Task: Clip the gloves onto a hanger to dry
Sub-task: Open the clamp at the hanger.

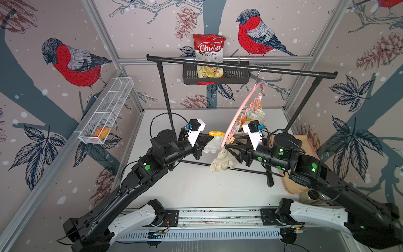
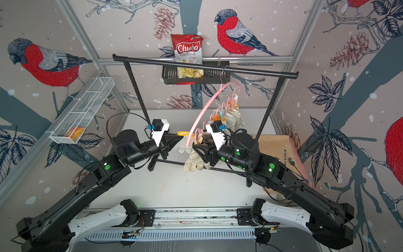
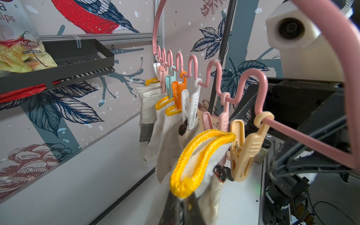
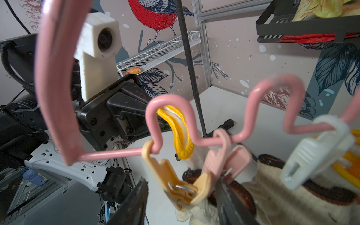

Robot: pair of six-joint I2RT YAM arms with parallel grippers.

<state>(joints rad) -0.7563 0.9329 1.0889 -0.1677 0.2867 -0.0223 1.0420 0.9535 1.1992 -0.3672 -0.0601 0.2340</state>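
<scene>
Left gripper [image 1: 208, 135] clenched the knitted glove [image 3: 196, 161] by its yellow cuff, cream peg [image 4: 167, 175] just beside it; right gripper [image 4: 181, 184] straddled that peg, jaws parted.

One hanger [image 4: 55, 97], one rack [image 1: 294, 71], one chips bag [image 1: 209, 48], two baskets [image 1: 189, 76] [image 1: 109, 109], at least five gloves [image 1: 222, 162].

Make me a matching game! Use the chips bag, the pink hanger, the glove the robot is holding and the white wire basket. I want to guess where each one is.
Things:
1. chips bag
2. pink hanger
3. yellow-cuffed glove
4. white wire basket

Places:
A. hooked on the black rail
B. fixed to a side wall
C. gripped by the left end effector
D. standing in the black basket

Pairs: 1-D, 2-A, 3-C, 4-B
</scene>
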